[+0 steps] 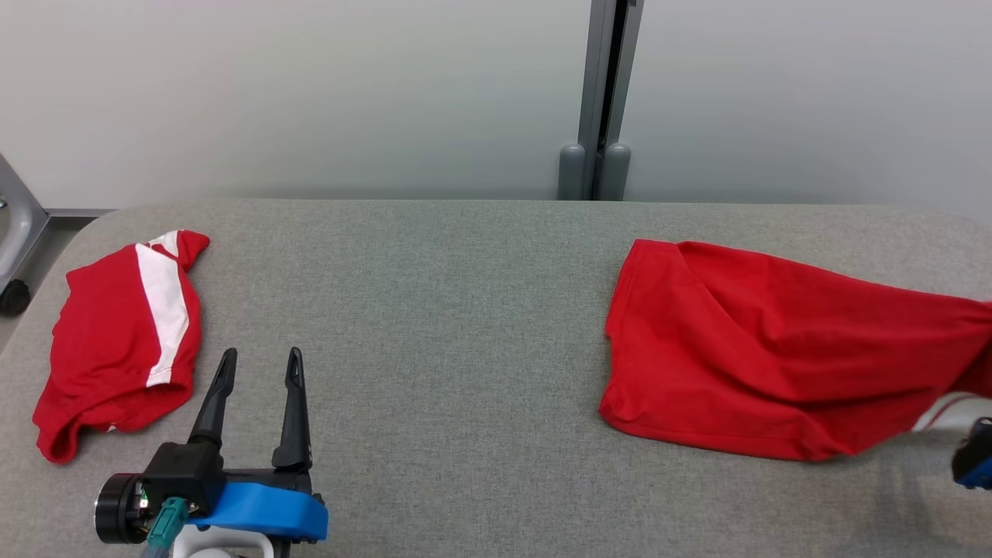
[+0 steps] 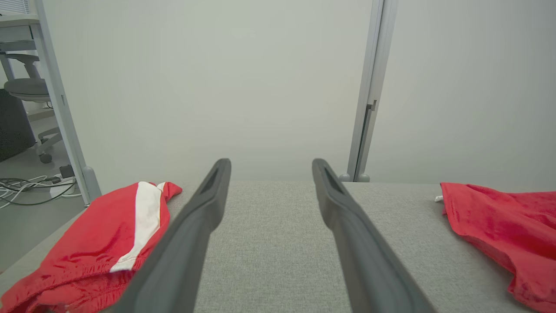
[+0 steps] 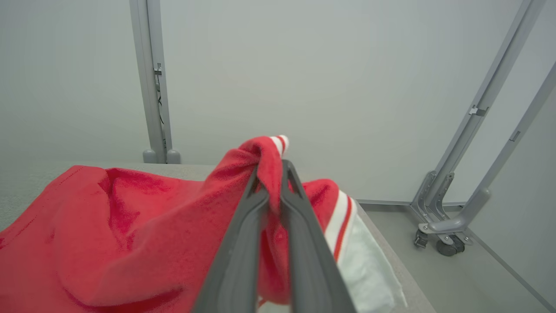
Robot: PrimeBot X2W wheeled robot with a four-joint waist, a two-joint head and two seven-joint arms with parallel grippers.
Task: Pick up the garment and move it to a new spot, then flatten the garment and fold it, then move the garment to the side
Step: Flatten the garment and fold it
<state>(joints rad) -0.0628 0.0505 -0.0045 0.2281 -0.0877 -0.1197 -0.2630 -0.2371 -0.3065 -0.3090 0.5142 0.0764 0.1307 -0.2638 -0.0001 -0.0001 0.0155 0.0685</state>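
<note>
Right gripper [image 3: 271,167]: fingers clamped on a bunched fold of the red garment [image 1: 759,349], at its right end by the table's [image 1: 465,465] right edge. The garment's long axis runs left-right, cloth trailing left from the pinch toward centre. Left gripper [image 1: 261,355]: fingers apart, empty, near-left, well apart from it, so the right arm is nearer. Second red piece with a white stripe [image 1: 124,341] lies just left of the left fingers. Head view crops the garment's right end. Can't tell if the pinch is on sleeve or hem.
</note>
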